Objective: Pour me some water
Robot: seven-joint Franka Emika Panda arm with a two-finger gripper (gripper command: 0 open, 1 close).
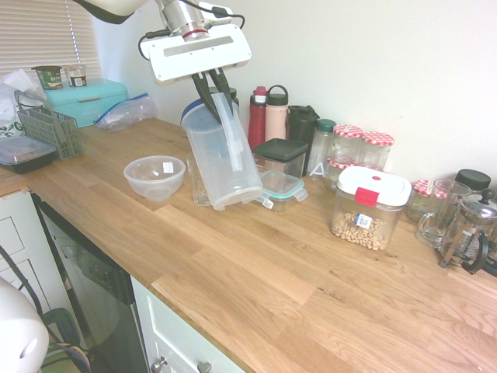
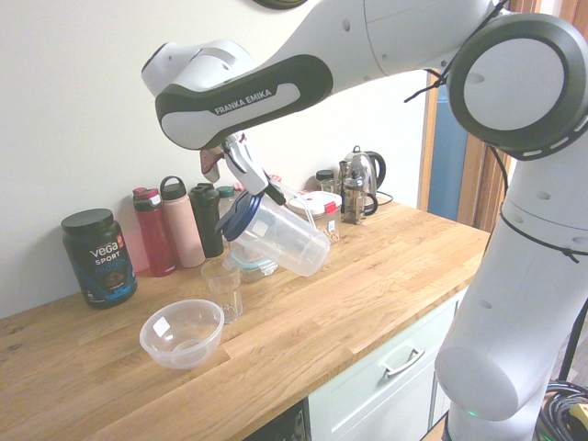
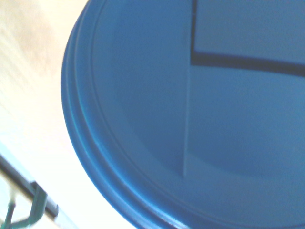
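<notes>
My gripper [image 1: 211, 87] is shut on the handle of a clear plastic pitcher [image 1: 224, 159] with a blue lid [image 3: 143, 119]. The pitcher [image 2: 285, 237] hangs above the counter, tilted, its lid end higher than its base. Whether it holds water I cannot tell. A clear drinking glass [image 2: 223, 289] stands upright on the wood just below the lid end; in the first exterior view the glass [image 1: 196, 186] is partly hidden behind the pitcher. The gripper [image 2: 246, 175] comes down from above.
A clear plastic bowl [image 1: 154, 177] sits beside the glass. Bottles [image 1: 268, 113], lidded food boxes [image 1: 281, 155], a cereal container [image 1: 369, 206], jars and a French press [image 1: 470, 225] line the wall. A dish rack [image 1: 50, 128] stands at the far left, a black tub [image 2: 98, 255] nearby.
</notes>
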